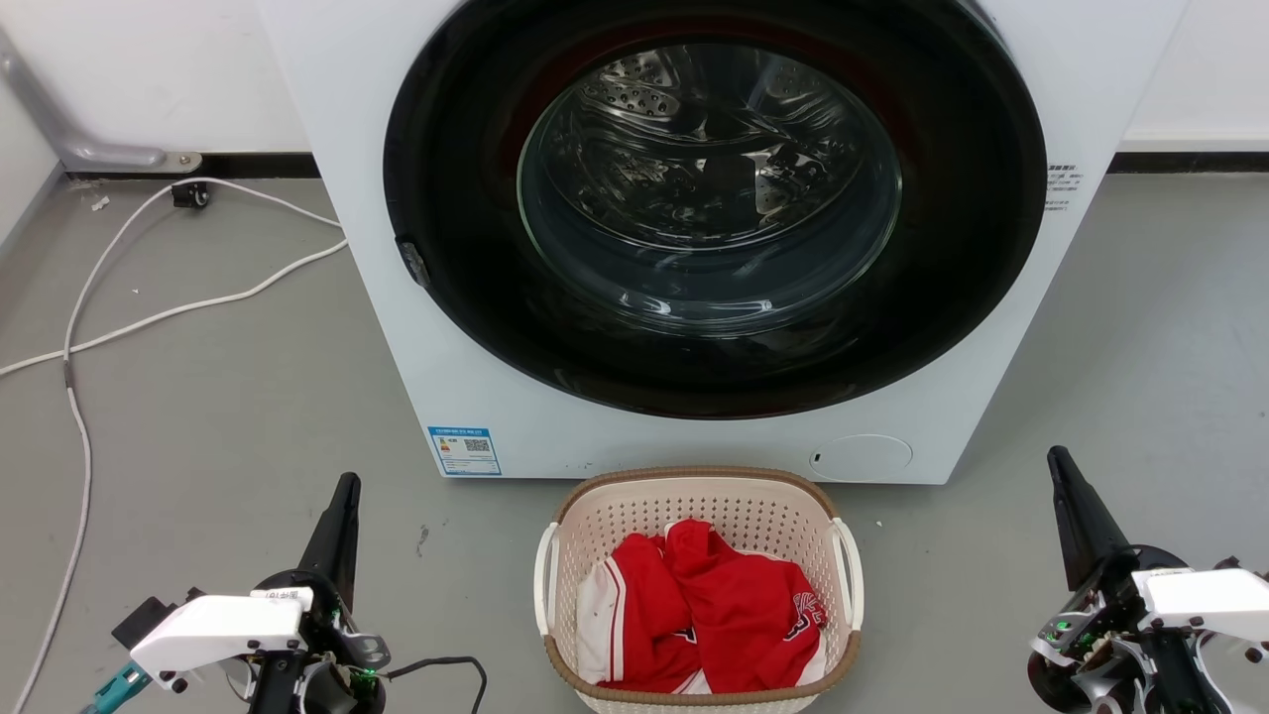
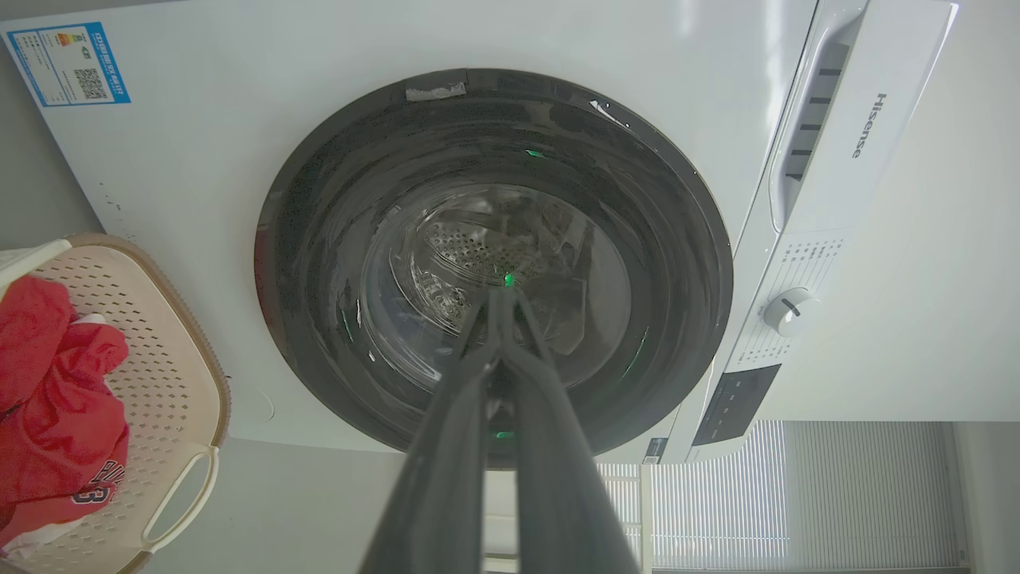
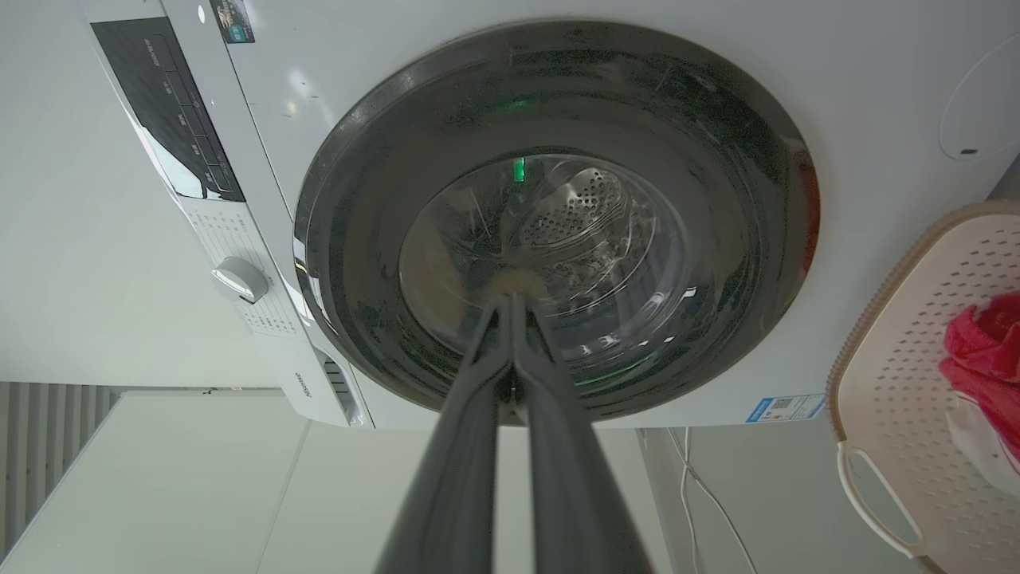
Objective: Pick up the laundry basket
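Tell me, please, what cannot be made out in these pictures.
Basket: near wall cut off by the head view's bottom edge; its floor is hidden under the red clothes.
Washer label: print too small to read, head view.
Washer's top: cut off by the head view's upper edge.

Cream perforated laundry basket (image 1: 694,504), its rim (image 1: 684,474) brown and woven-look, its handles (image 1: 544,580) white, carries red-and-white clothes (image 1: 714,615); white washer (image 1: 397,327), black-ringed door (image 1: 466,248), grey floor (image 1: 198,416).
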{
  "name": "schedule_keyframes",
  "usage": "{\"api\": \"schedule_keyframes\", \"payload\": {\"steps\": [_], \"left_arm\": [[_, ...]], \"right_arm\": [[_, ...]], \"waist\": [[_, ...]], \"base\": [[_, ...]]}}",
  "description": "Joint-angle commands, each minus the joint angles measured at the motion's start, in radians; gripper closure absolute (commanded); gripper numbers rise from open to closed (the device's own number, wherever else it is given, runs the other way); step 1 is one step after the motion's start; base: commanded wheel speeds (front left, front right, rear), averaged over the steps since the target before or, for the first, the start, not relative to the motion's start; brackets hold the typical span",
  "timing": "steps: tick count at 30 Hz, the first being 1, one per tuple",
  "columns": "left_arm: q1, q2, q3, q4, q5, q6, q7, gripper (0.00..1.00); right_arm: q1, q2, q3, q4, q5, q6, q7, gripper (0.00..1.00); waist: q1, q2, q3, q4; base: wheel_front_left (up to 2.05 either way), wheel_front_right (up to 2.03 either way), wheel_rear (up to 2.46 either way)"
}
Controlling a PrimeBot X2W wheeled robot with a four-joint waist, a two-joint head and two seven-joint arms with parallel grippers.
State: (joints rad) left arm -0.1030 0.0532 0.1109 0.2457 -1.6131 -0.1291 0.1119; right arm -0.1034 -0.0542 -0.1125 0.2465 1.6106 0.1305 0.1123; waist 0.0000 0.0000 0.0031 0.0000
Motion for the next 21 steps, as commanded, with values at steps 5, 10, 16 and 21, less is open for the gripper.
{"api": "schedule_keyframes", "payload": {"steps": [5, 10, 16, 21], "left_arm": [[-0.012, -0.001, 0.004, 0.002, 0.004, -0.003, 0.003, 1.0], [-0.012, -0.001, 0.004, 0.002, 0.003, -0.003, 0.003, 1.0], [-0.012, -0.001, 0.004, 0.002, 0.004, -0.003, 0.003, 1.0], [-0.012, -0.001, 0.004, 0.002, 0.004, -0.003, 0.003, 1.0]], "right_arm": [[-0.012, 0.003, -0.002, 0.001, -0.001, 0.0, 0.003, 1.0], [-0.012, 0.003, -0.002, 0.001, -0.002, 0.0, 0.003, 1.0], [-0.012, 0.003, -0.002, 0.001, -0.002, 0.0, 0.003, 1.0], [-0.012, 0.003, -0.002, 0.001, -0.002, 0.0, 0.003, 1.0]], "waist": [[0.0, 0.0, 0.0, 0.0], [0.0, 0.0, 0.0, 0.0], [0.0, 0.0, 0.0, 0.0], [0.0, 0.0, 0.0, 0.0]], "base": [[0.0, 0.0, 0.0], [0.0, 0.0, 0.0], [0.0, 0.0, 0.0], [0.0, 0.0, 0.0]]}}
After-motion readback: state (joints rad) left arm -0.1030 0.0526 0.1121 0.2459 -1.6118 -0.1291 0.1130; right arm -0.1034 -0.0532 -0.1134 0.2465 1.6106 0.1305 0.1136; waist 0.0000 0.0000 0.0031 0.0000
